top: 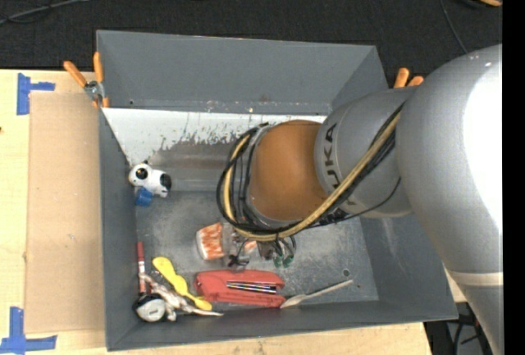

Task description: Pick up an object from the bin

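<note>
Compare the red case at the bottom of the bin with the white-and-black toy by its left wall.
Shape: the flat red oblong case is long and low; the small white-and-black toy is short and rounded. Markings: the case has a dark slot along it; the toy has black spots and a blue part below. Neighbours: the case lies beside a yellow plastic piece; the toy sits apart. Both rest on the bin's floor.

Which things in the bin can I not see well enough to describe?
In the camera view:
The gripper: mostly covered by the arm's orange wrist cover and cables.
The orange-and-white packet: its right end is hidden by the gripper; its print is too small.
The round dial in the near-left corner: its face is too small to read.
</note>
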Controlling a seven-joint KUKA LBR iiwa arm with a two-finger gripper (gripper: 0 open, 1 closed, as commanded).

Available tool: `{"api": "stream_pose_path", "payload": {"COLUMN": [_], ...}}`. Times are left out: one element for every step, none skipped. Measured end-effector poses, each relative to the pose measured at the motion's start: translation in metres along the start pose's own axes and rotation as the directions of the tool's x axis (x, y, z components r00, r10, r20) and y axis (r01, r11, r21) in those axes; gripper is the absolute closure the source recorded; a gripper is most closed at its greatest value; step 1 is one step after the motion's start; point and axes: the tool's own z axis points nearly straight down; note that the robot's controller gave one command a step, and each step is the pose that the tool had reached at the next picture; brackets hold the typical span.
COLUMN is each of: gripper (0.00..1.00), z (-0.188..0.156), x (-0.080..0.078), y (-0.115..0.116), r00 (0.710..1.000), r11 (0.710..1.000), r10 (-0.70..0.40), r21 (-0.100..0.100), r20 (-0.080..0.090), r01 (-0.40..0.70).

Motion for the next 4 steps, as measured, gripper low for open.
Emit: {"api": "stream_pose_path", "payload": {"gripper": [1.0, 1.0, 1.0, 1.0], "z": [0.0, -0.025, -0.06, -0.093], "x": [0.0, 0.002, 0.001, 0.001], "y": [0.0, 0.0, 0.0, 0.001], "r00": [1.0, 1.0, 1.0, 1.0], "r11": [1.0, 1.0, 1.0, 1.0], "r10": [0.0, 0.001, 0.001, 0.001], "r21": [0.0, 0.001, 0.0, 0.001], "r20": [0.0, -0.008, -0.006, -0.011], "r01": [0.0, -0.001, -0.001, -0.001]}}
